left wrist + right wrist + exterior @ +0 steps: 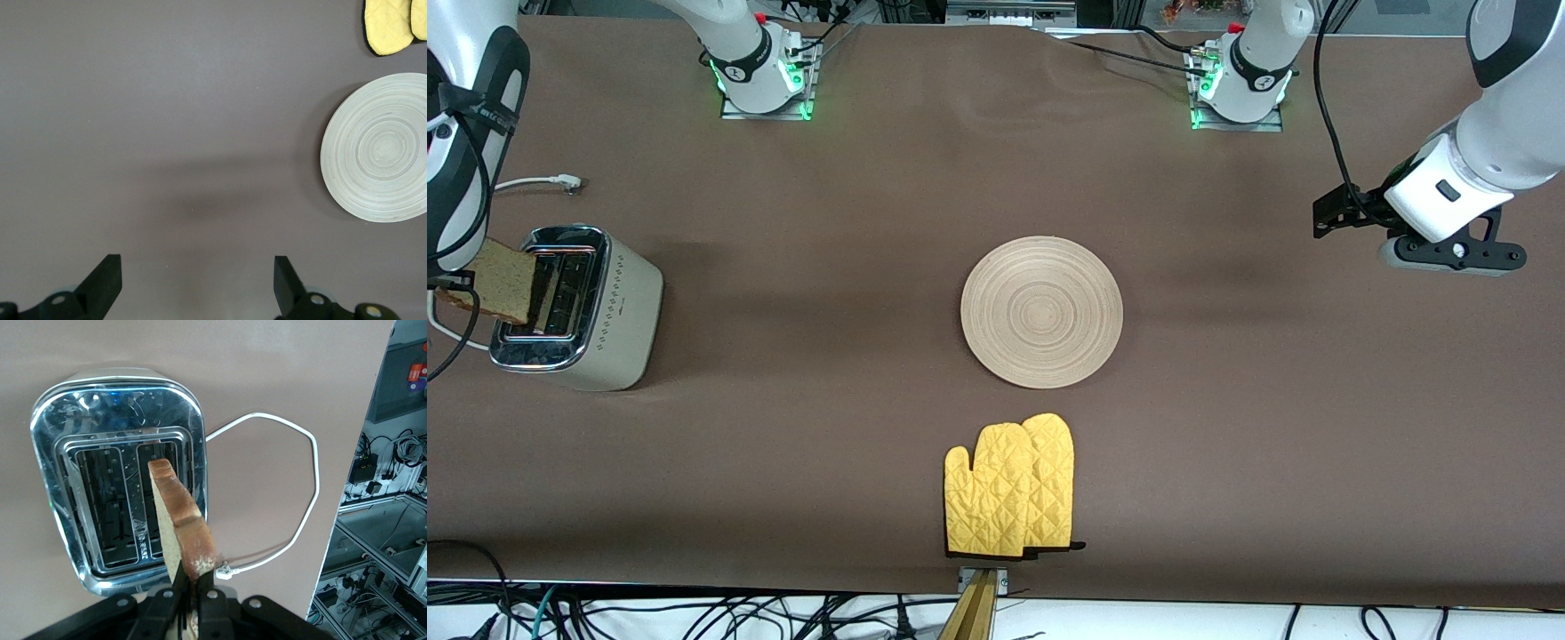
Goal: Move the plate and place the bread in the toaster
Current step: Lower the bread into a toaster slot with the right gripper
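Note:
The cream toaster (578, 307) stands at the right arm's end of the table. My right gripper (197, 583) is shut on the brown bread slice (177, 513) and holds it tilted over the toaster's chrome top (117, 407), its free edge above one slot. In the front view the bread (503, 283) shows and the gripper is mostly hidden. The round wood plate (1041, 311) lies bare at mid-table and also shows in the left wrist view (380, 147). My left gripper (1454, 256) waits open and empty over bare table at the left arm's end (197, 260).
A pair of yellow oven mitts (1009, 487) lies nearer the front camera than the plate, by the table's edge. The toaster's white cord (307, 487) loops on the table, its plug (569, 182) loose. The table's end edge runs close beside the toaster.

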`<state>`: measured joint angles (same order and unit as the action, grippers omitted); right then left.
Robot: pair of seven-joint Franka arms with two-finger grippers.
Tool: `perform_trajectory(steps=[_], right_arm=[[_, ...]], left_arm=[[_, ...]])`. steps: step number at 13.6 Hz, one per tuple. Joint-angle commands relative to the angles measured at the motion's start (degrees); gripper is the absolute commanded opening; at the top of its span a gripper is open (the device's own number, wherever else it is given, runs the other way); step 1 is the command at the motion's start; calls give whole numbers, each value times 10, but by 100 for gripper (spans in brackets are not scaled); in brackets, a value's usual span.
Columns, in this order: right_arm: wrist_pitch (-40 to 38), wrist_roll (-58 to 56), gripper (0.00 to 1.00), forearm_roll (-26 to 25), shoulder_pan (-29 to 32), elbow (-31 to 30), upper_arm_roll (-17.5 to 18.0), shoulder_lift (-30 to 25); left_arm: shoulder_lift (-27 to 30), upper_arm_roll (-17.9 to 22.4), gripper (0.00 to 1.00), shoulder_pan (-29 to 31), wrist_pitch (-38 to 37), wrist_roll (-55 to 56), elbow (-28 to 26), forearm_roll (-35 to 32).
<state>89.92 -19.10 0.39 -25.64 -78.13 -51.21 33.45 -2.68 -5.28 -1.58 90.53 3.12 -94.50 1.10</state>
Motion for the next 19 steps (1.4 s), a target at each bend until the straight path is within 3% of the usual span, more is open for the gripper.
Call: perform_trajectory(steps=[1, 19], right_arm=[[17, -10, 0, 13, 16, 2, 1, 9], [54, -24, 0, 124, 36, -11, 1, 67]], left_arm=[[1, 1, 100, 2, -9, -9, 5, 9], [1, 1, 100, 2, -16, -7, 5, 9]])
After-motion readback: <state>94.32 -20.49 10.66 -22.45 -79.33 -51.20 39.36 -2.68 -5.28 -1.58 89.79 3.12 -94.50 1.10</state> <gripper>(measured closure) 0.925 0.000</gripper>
